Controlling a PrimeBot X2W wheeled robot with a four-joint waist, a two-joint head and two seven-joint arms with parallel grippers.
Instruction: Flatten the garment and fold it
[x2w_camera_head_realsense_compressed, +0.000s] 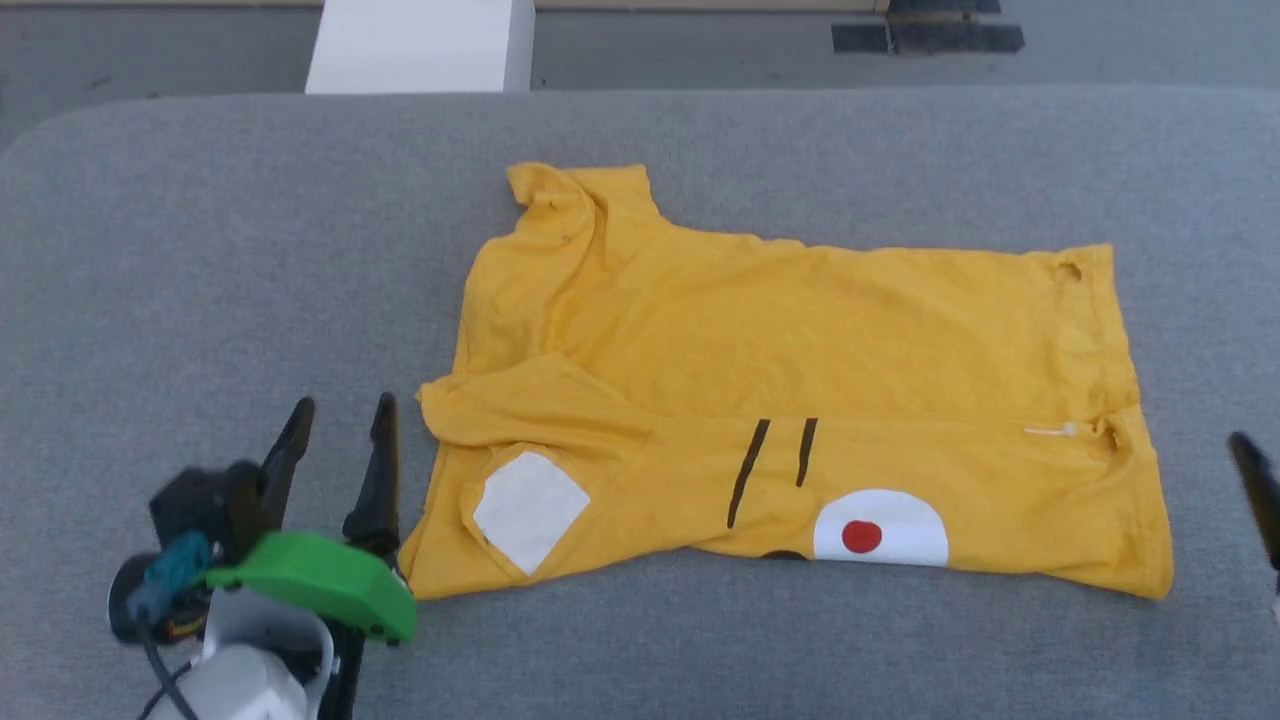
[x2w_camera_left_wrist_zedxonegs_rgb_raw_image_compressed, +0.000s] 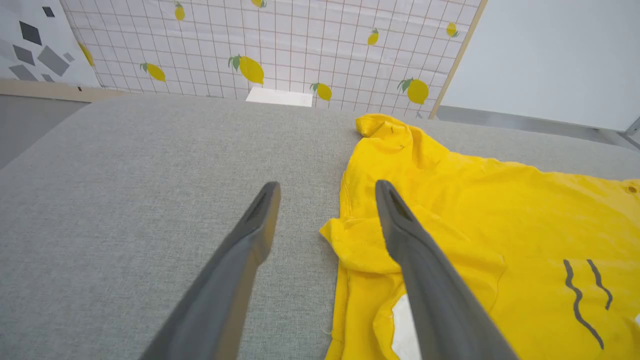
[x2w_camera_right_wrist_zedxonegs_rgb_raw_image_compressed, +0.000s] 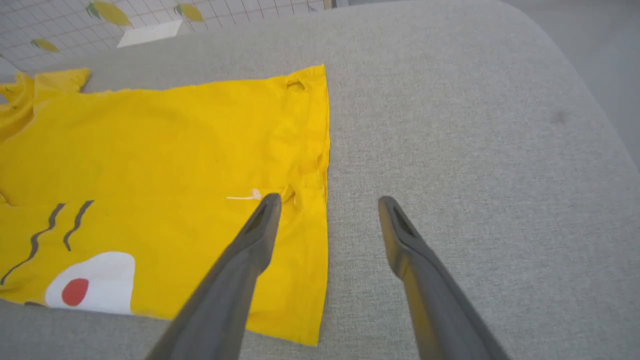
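The yellow T-shirt (x2w_camera_head_realsense_compressed: 800, 400) lies on the grey table, its near long edge folded over so a strip of the print faces up: two black whisker stripes (x2w_camera_head_realsense_compressed: 775, 465), a white patch with a red dot (x2w_camera_head_realsense_compressed: 878, 528) and a white square label (x2w_camera_head_realsense_compressed: 528, 510). A sleeve (x2w_camera_head_realsense_compressed: 575, 195) sticks out at the far left. My left gripper (x2w_camera_head_realsense_compressed: 340, 425) stands open just left of the shirt's near-left sleeve fold (x2w_camera_left_wrist_zedxonegs_rgb_raw_image_compressed: 350, 240). At the head view's right edge, my right gripper (x2w_camera_right_wrist_zedxonegs_rgb_raw_image_compressed: 327, 202) is open over the shirt's right hem (x2w_camera_right_wrist_zedxonegs_rgb_raw_image_compressed: 322, 165), nothing between its fingers.
The grey padded table (x2w_camera_head_realsense_compressed: 200, 250) has free room to the left, right and front of the shirt. A white box (x2w_camera_head_realsense_compressed: 420, 45) stands beyond the far edge. A lemon-print grid panel (x2w_camera_left_wrist_zedxonegs_rgb_raw_image_compressed: 275, 45) rises behind the table.
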